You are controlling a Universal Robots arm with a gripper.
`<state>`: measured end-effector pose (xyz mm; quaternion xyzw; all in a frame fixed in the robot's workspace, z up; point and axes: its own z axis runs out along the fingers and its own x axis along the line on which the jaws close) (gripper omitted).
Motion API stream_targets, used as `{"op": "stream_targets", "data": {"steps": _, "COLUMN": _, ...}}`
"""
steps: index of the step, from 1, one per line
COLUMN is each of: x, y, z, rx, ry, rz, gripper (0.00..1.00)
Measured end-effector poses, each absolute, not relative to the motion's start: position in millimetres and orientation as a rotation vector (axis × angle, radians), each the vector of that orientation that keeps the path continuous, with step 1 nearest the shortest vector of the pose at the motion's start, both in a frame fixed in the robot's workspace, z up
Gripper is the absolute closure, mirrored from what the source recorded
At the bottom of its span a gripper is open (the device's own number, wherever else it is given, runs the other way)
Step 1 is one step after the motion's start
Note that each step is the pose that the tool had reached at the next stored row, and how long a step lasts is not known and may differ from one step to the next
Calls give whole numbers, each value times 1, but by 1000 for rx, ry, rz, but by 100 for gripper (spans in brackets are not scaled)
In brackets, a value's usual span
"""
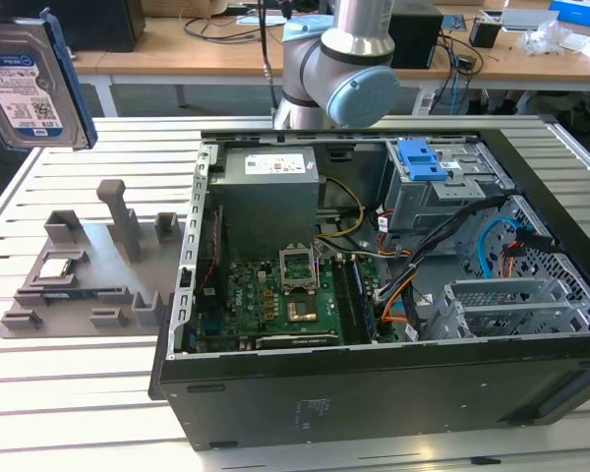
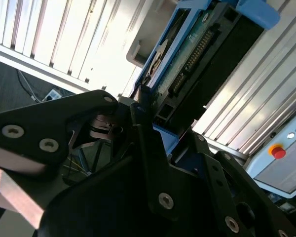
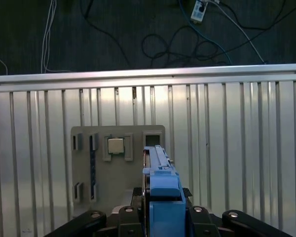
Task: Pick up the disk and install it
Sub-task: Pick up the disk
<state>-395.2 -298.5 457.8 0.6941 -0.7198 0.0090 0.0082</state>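
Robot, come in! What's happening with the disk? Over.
Gripper shut on disk. Disk in the air above the gray tray, not in the computer yet. Nothing blocking it.

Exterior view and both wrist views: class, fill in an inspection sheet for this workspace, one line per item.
Surface: slatted aluminium table, carrying an open black computer case and a grey plastic fixture tray.
Job's things: silver metal disk in a blue plastic carrier, held in the air above the tray.
Clutter: small square silver chip in the tray.
Grippers: one gripper, its black fingers shut on the disk.
Cables: orange, black and blue cables inside the case.
Surroundings: light wooden desks behind; red button.
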Motion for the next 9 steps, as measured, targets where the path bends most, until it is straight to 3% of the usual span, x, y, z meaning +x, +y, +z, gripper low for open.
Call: {"op": "stream_targets", "data": {"steps": 9, "x": -395, "y": -299, "z": 482, "rx": 2169, "ry": -2250, "rz": 28, "gripper": 63}}
